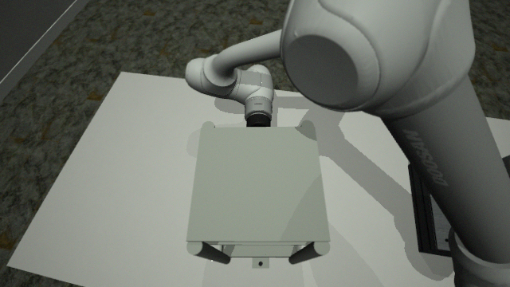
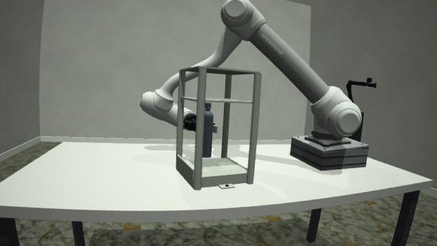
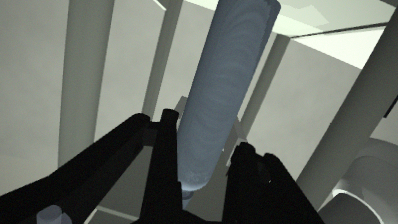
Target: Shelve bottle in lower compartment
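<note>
- White surface (image 2: 102,178): carries fixed shelving unit (image 2: 199,137).
- Gripper (image 2: 201,127): clamped mid-body on bottle (image 2: 207,130), keeping it upright.
- Bottle: cap up, inside lower compartment, apparently above floor, awaiting lowering.

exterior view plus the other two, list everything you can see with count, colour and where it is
bottle: one, dark blue, cap up, held inside the shelving unit's lower compartment; whether its base touches the floor cannot be told
shelving unit: one, grey-green, four posts and three shelves, middle of the table
small tab: one, pale with a dark dot, on the table by the unit's near foot
table: one, white top, dark legs, on a mottled floor
stand with camera: one, black, behind the arm's base
base block: one, dark grey, right end of the table
arm: one, white, reaching over and behind the unit
gripper: one, black, shut on the bottle's body
</note>
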You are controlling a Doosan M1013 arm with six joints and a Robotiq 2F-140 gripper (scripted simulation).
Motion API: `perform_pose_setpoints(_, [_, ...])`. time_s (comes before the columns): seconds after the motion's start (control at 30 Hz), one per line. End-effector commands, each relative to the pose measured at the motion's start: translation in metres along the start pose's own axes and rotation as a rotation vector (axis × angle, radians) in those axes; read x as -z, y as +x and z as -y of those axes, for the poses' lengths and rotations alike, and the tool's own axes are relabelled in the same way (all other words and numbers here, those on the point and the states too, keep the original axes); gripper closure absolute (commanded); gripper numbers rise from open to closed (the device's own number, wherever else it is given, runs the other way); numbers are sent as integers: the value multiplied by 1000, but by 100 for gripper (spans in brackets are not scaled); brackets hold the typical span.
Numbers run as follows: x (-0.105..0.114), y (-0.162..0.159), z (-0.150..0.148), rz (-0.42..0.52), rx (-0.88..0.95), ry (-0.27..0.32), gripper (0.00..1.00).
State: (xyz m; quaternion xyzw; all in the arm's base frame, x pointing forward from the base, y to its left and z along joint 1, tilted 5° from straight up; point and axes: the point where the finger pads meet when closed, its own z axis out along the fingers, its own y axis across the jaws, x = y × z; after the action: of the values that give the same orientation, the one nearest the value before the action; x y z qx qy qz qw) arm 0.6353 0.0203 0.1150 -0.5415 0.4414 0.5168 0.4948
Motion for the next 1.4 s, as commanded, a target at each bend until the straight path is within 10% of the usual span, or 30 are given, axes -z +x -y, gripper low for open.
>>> perform_pose_setpoints(0.0, [-5,0,0,0,0,0,100])
perform_pose_setpoints(1.37, [-18,0,0,0,0,0,100])
